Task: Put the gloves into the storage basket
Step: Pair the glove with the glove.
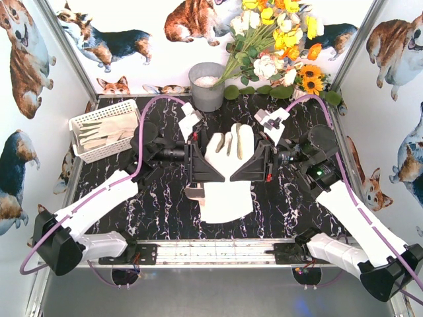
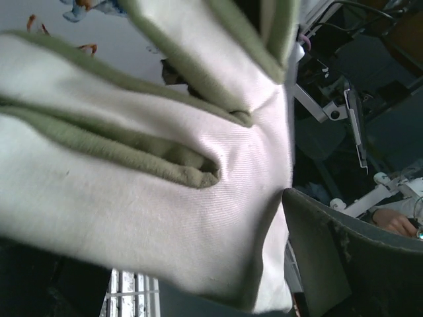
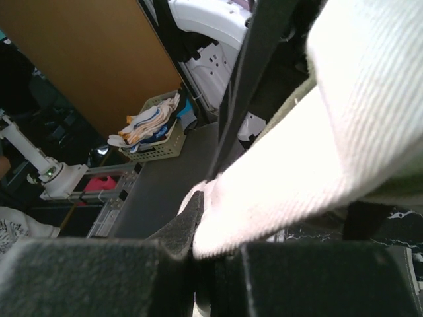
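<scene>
A cream-white glove (image 1: pixel 228 173) with grey patches hangs over the middle of the black marbled table, fingers pointing away and cuff toward the arms. My left gripper (image 1: pixel 200 164) is open at its left side and my right gripper (image 1: pixel 256 164) is shut on its right side. In the left wrist view the glove (image 2: pixel 165 211) fills the frame beside one dark finger (image 2: pixel 337 257). In the right wrist view the glove (image 3: pixel 317 165) is pinched between the dark pads (image 3: pixel 182 228). The white lattice storage basket (image 1: pixel 78 123) stands at the far left and holds more gloves (image 1: pixel 106 132).
A grey round metal bucket (image 1: pixel 207 86) stands at the back centre, with a bunch of flowers (image 1: pixel 277 46) to its right. Corgi-print walls close in the left, right and back. A metal rail (image 1: pixel 218 251) runs along the near edge between the arm bases.
</scene>
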Tool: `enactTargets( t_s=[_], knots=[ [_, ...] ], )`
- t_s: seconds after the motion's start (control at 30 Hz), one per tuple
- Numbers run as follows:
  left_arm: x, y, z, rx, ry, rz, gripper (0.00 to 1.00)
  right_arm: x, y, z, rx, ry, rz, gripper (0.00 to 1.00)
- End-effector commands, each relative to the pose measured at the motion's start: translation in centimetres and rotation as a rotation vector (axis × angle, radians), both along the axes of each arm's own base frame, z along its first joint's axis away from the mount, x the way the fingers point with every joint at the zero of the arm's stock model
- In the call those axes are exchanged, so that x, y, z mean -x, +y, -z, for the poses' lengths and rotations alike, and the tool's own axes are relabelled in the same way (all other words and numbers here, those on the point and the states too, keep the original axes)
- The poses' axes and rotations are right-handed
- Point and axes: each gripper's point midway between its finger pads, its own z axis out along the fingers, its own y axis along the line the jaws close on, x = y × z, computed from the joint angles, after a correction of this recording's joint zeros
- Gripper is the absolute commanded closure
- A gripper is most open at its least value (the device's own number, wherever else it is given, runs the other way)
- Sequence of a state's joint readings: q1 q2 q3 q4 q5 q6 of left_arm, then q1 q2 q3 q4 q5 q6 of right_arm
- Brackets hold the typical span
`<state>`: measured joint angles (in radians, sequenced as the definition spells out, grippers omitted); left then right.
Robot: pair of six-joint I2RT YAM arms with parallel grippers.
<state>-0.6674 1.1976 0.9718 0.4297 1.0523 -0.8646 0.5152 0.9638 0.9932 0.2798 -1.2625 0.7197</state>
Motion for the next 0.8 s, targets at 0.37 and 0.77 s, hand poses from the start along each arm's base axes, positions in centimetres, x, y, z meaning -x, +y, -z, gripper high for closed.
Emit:
enactTargets(
  t_s=[0.37,0.77],
  knots=[
    [1.2,3.5,0.0,-0.037,-0.061,-0.062,0.31,-2.4,-0.9,2.4,0.092,-0.042,0.166,1.0],
    [1.6,4.1,2.8,-0.095,-0.005,-0.08,0.36,-2.7,-1.2,2.1,0.09,-0.05,0.19,1.0]
  ],
)
